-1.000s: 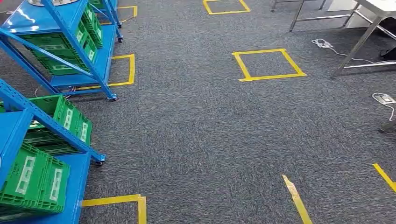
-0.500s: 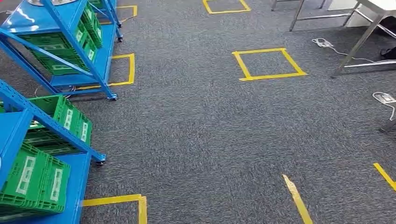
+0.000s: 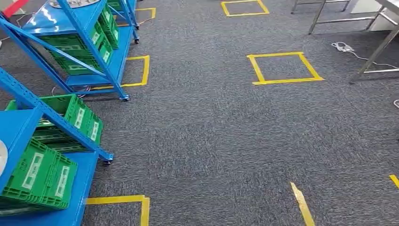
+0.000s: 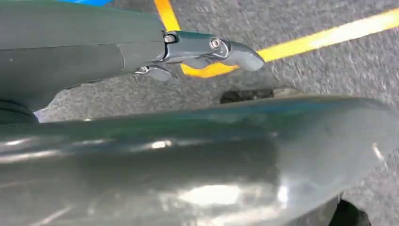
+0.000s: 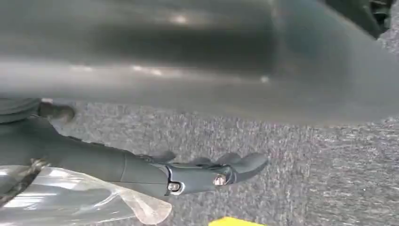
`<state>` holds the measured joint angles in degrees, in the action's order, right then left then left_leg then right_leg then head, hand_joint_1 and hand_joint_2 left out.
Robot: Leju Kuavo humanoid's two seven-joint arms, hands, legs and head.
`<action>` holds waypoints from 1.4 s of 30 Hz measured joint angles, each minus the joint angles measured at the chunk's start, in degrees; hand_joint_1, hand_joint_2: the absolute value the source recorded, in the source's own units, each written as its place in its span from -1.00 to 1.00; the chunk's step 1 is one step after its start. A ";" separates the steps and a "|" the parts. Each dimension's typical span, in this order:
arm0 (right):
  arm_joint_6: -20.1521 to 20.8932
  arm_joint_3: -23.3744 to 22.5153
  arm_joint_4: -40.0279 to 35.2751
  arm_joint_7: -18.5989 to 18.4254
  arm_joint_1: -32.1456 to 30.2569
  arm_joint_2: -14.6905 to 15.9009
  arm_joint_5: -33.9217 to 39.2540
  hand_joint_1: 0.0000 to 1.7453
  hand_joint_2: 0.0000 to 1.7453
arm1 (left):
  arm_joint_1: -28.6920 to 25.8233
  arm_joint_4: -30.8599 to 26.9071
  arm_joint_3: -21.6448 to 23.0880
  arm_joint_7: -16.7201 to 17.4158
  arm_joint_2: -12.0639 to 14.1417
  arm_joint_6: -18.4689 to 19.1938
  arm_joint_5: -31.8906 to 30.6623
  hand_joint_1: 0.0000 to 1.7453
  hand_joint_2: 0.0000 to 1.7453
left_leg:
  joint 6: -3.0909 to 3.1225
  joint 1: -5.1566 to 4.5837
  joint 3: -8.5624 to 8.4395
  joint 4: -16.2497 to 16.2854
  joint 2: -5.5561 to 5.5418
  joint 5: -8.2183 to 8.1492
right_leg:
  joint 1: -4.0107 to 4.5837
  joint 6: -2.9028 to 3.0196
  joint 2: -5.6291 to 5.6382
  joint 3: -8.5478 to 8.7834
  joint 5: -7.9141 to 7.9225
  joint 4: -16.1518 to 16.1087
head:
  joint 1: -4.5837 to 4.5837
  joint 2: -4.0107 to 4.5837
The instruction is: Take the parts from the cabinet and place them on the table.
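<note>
Head view: blue cabinet (image 3: 28, 117) with green crates (image 3: 40, 174) lies left-forward; steel table (image 3: 376, 47) far right.
Left wrist view: left hand (image 4: 207, 49) empty, fingers extended.
Right wrist view: right hand (image 5: 197, 174) empty, clear plastic beside the wrist; table right of cabinet, right arm nearer.

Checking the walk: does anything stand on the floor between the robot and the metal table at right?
Nothing visible blocks it: bare carpet with flat tape squares. A power strip and its cable lie beside the table legs.
</note>
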<state>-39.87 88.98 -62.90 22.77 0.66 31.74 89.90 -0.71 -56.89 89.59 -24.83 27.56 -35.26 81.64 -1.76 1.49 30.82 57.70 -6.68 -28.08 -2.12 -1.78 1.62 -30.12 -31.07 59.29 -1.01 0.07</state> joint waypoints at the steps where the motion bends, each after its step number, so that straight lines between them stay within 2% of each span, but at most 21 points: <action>1: 0.00 -0.02 0.00 0.00 0.08 0.04 0.04 -1.00 -1.00 | 0.00 0.02 0.00 -0.02 -0.07 0.00 0.00 -1.00 -1.00 | -0.10 0.00 0.22 0.83 1.93 -0.61 | 0.10 0.46 -0.42 -0.01 0.15 -0.05 | 0.18 0.00; 2: 0.02 -0.04 0.00 0.09 0.01 0.04 0.02 -1.00 -1.00 | 0.12 0.02 0.00 -0.02 -0.04 0.00 0.00 -1.00 -1.00 | 0.00 -0.19 1.27 3.35 4.50 -2.22 | 0.36 0.69 -0.75 0.03 0.17 -0.10 | 0.46 0.00; 3: 0.04 -0.04 0.00 0.09 -0.01 0.04 0.00 -1.00 -1.00 | 0.27 0.04 0.00 0.00 -0.07 0.00 0.00 -1.00 -1.00 | 0.10 -0.24 3.30 7.69 5.66 -4.59 | 0.64 0.91 -1.10 -0.04 0.18 -0.12 | 0.59 0.00; 4: 0.18 -0.04 0.00 0.09 -0.08 0.04 0.02 -1.00 -1.00 | 0.41 0.04 0.00 -0.02 -0.13 0.00 0.00 -1.00 -1.00 | 0.31 -0.33 5.56 12.51 6.10 -6.75 | 0.96 1.00 -1.56 -0.11 0.14 -0.11 | 0.57 0.00; 5: 0.22 -0.04 0.00 0.09 -0.13 0.04 0.02 -1.00 -1.00 | 0.41 0.04 0.00 0.00 -0.15 0.00 0.00 -1.00 -1.00 | 0.48 -0.39 6.88 15.32 6.17 -7.85 | 1.14 1.11 -1.84 -0.12 0.07 -0.11 | 0.59 0.00; 6: 0.26 -0.04 0.00 0.09 -0.16 0.04 0.02 -1.00 -1.00 | 0.41 0.04 -0.02 -0.02 -0.20 0.00 0.00 -1.00 -1.00 | 0.59 -0.42 7.46 16.56 6.17 -8.28 | 1.24 1.17 -1.96 -0.12 0.03 -0.11 | 0.59 0.00; 7: 0.46 -0.02 0.00 0.09 -0.16 0.04 0.02 -1.00 -1.00 | 0.41 0.07 -0.02 -0.02 -0.20 0.02 0.00 -1.00 -1.00 | 1.06 -0.68 8.85 19.34 6.16 -8.76 | 1.56 1.36 -2.34 -0.08 -0.09 -0.11 | 0.52 0.00; 8: 0.59 -0.02 0.00 0.09 -0.15 0.04 0.04 -1.00 -1.00 | 0.37 0.13 -0.02 0.00 -0.20 0.02 0.04 -1.00 -1.00 | 1.53 -1.04 8.58 18.76 6.15 -7.67 | 1.74 1.50 -2.59 0.06 -0.18 -0.11 | 0.52 0.00; 9: 0.76 -0.02 0.00 0.09 -0.12 0.04 0.02 -1.00 -1.00 | 0.24 0.15 0.00 -0.02 -0.20 0.04 0.13 -1.00 -1.00 | 2.07 -1.48 7.34 16.02 6.16 -5.45 | 1.88 1.67 -2.76 0.23 -0.29 -0.11 | 0.55 0.00; 11: 1.05 -0.04 0.00 0.09 -0.02 0.02 0.00 -1.00 -1.00 | 0.22 0.17 0.02 -0.02 -0.09 0.04 0.17 -1.00 -1.00 | 3.34 -2.58 2.91 6.13 6.26 0.15 | 1.94 1.91 -3.02 0.77 -0.54 -0.16 | 0.55 0.00; 12: 1.16 -0.04 0.00 0.09 -0.03 -0.06 0.00 -1.00 -1.00 | 0.23 0.20 0.00 -0.02 0.13 0.04 0.20 -1.00 -1.00 | 4.10 -3.28 1.43 3.35 6.88 0.23 | 1.86 1.91 -3.15 0.15 -0.61 -0.30 | 0.42 0.00; 13: 1.22 -0.04 0.00 0.09 0.10 -0.15 -0.02 -1.00 -1.00 | 0.37 0.22 -0.02 -0.04 0.13 0.04 0.35 -1.00 -1.00 | 4.35 -3.30 1.27 2.20 7.07 0.12 | 2.08 1.63 -3.16 0.55 -0.77 -0.23 | 0.57 0.00; 14: 1.33 -0.07 0.00 0.07 0.10 -0.15 0.00 -1.00 -1.00 | 0.48 0.26 -0.02 -0.09 0.31 0.04 0.35 -1.00 -1.00 | 3.44 -3.33 1.01 1.11 6.99 -0.20 | 2.14 1.89 -3.28 0.16 -1.00 0.07 | 0.57 0.00; 15: 1.38 -0.07 0.00 0.04 -0.01 -0.15 0.00 -1.00 -1.00 | 0.43 0.26 -0.02 -0.11 0.28 0.07 0.39 -1.00 -1.00 | 1.35 -3.16 1.10 1.12 6.96 -0.21 | 2.08 1.97 -3.32 0.06 -0.91 -0.03 | 0.46 0.00; 16: 1.38 -0.04 0.00 0.02 -0.02 -0.15 0.00 -1.00 -1.00 | 0.30 0.33 -0.02 -0.11 0.24 0.04 0.44 -1.00 -1.00 | 1.75 -3.21 1.09 1.13 6.86 -0.12 | 2.04 1.96 -3.36 0.09 -0.91 -0.06 | 0.64 0.00; 17: 1.40 -0.04 0.00 -0.02 -0.01 -0.15 0.00 -1.00 -1.00 | 0.22 0.33 0.00 -0.11 0.24 0.09 0.44 -1.00 -1.00 | 1.93 -3.22 1.06 1.13 6.85 -0.20 | 2.03 1.92 -3.38 0.21 -0.88 -0.17 | 0.44 0.00; 26: 1.57 -0.04 0.22 -0.04 0.04 -0.15 0.00 -1.00 -1.00 | 0.46 0.39 -0.02 -0.11 -0.20 0.22 0.68 -1.00 -1.00 | 2.43 -3.22 1.06 1.15 6.86 -0.32 | 1.99 1.45 -3.35 0.51 -0.59 -0.77 | 0.52 0.00; 42: 1.57 -0.04 0.44 -0.22 0.04 -0.15 0.00 -1.00 -1.00 | 0.53 1.14 -0.02 -0.09 -0.61 1.14 1.38 -1.00 -1.00 | 2.60 -3.20 1.02 1.19 6.86 -0.26 | 2.03 1.41 -3.36 0.52 -0.56 -0.78 | 0.52 0.00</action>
<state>-38.29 88.94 -62.47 22.56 0.70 31.58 89.90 -0.18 -55.76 89.57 -24.92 26.95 -34.12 83.01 0.84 -1.70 31.84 58.89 0.18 -28.34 -0.09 -0.37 -1.74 -29.59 -31.63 58.51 -0.48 0.07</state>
